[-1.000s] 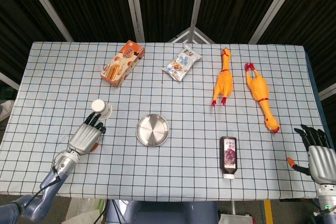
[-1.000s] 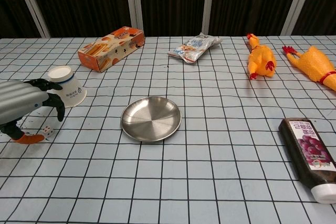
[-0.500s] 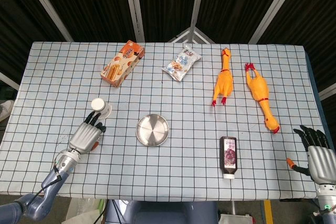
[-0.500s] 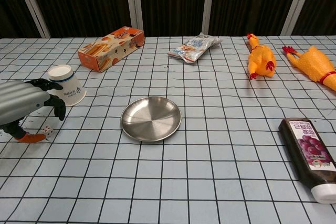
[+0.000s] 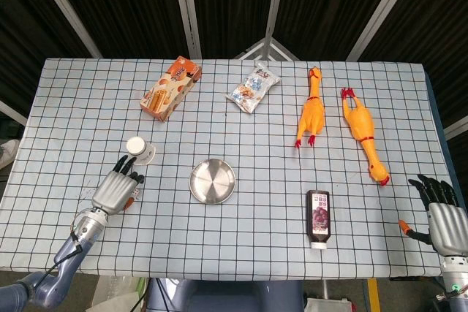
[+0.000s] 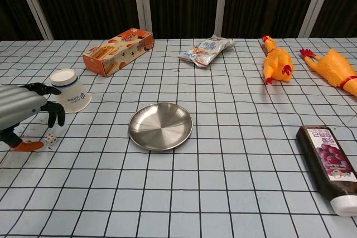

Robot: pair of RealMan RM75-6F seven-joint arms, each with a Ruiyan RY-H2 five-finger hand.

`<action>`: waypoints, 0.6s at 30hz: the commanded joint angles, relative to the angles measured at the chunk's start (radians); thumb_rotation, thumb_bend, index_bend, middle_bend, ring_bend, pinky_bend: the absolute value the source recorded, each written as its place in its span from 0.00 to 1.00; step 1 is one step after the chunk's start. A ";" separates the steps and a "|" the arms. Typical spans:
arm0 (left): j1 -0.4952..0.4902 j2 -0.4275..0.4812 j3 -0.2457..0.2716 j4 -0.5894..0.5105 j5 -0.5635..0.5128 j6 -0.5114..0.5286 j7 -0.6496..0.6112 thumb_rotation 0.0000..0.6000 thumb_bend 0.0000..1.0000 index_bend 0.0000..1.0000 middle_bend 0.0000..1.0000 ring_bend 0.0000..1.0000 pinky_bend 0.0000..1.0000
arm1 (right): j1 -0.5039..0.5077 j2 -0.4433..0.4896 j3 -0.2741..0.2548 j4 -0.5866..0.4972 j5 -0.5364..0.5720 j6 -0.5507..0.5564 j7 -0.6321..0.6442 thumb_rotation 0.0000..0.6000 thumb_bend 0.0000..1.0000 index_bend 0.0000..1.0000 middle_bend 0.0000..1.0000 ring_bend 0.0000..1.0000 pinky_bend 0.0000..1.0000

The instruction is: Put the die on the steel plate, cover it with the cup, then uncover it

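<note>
The checked table is carrying everything. The left hand is hovering low near its left edge, fingers curved downward and apart, gripping nothing. The right hand is hovering just inside the right edge, fingers spread, holding nothing. The steel plate is lying bare at the centre. The cup is standing upside down just beyond the left hand. The die is resting on the cloth directly beneath the left fingertips, between them and the orange thumb tip.
</note>
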 commanded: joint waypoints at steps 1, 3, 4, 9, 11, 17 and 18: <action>0.000 0.003 0.001 -0.002 -0.003 -0.004 -0.005 1.00 0.43 0.38 0.42 0.07 0.01 | 0.001 -0.001 -0.001 0.000 0.000 -0.003 -0.001 1.00 0.23 0.18 0.11 0.09 0.00; -0.001 0.003 0.001 -0.001 -0.005 -0.006 -0.008 1.00 0.43 0.42 0.42 0.07 0.01 | 0.001 -0.002 0.000 0.000 0.001 -0.003 -0.002 1.00 0.23 0.18 0.11 0.09 0.00; -0.001 0.003 0.000 0.000 -0.007 -0.007 -0.011 1.00 0.43 0.43 0.41 0.07 0.01 | 0.001 -0.002 0.000 0.001 0.002 -0.004 -0.002 1.00 0.23 0.18 0.11 0.09 0.00; -0.005 -0.005 -0.001 0.006 -0.007 -0.012 -0.027 1.00 0.43 0.43 0.38 0.07 0.01 | 0.002 -0.003 0.000 0.002 0.005 -0.007 -0.001 1.00 0.23 0.18 0.11 0.09 0.00; -0.006 -0.009 0.000 0.010 -0.004 -0.012 -0.032 1.00 0.43 0.43 0.38 0.07 0.01 | 0.003 -0.003 0.000 0.002 0.005 -0.008 0.000 1.00 0.23 0.18 0.11 0.09 0.00; -0.008 -0.017 0.001 0.016 0.001 -0.010 -0.043 1.00 0.43 0.46 0.32 0.07 0.01 | 0.003 -0.001 0.001 0.002 0.006 -0.009 0.002 1.00 0.23 0.18 0.11 0.09 0.00; -0.008 -0.018 0.001 0.016 0.002 -0.008 -0.045 1.00 0.43 0.46 0.31 0.07 0.01 | 0.003 -0.001 0.001 0.002 0.006 -0.009 0.003 1.00 0.23 0.18 0.11 0.09 0.00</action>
